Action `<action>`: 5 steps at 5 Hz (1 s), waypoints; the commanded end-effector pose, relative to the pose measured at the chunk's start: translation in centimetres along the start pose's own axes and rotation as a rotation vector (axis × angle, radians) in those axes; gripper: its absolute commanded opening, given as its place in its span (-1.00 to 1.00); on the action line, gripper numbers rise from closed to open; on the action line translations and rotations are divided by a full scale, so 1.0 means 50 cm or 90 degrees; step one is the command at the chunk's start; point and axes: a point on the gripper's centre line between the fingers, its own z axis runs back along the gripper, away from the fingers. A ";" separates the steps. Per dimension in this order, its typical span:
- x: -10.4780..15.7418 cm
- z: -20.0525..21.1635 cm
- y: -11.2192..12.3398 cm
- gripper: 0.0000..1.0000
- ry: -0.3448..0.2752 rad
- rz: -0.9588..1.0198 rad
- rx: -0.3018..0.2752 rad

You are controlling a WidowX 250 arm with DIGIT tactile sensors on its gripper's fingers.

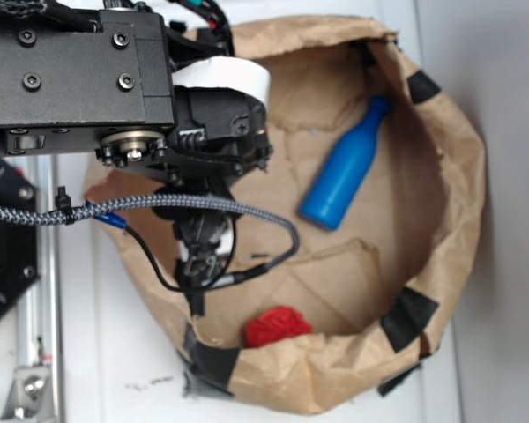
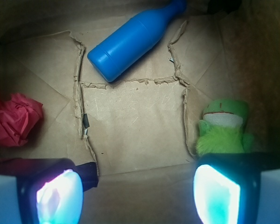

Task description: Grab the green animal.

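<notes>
The green animal (image 2: pixel 222 129), a lime-green fuzzy plush with a cream and darker green patch, sits at the right of the wrist view, just beyond the right finger and against the paper wall. My gripper (image 2: pixel 137 196) is open, with only bare brown paper between its two glowing pads (image 2: pixel 215 192). The plush lies outside the gap, to the right. In the exterior view the gripper (image 1: pixel 198 269) hangs over the left part of the paper bag (image 1: pixel 441 211), and the arm hides the green animal there.
A blue plastic bottle (image 2: pixel 130 39) (image 1: pixel 346 167) lies on its side toward the far end of the bag floor. A red ball of cloth (image 2: pixel 14 119) (image 1: pixel 275 326) rests at the left of the wrist view. Crumpled paper walls ring the floor.
</notes>
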 end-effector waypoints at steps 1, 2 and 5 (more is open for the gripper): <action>0.055 0.007 -0.031 1.00 -0.037 -0.034 0.043; 0.095 -0.012 -0.060 1.00 -0.039 -0.061 0.033; 0.036 -0.061 0.024 1.00 0.042 -0.071 0.083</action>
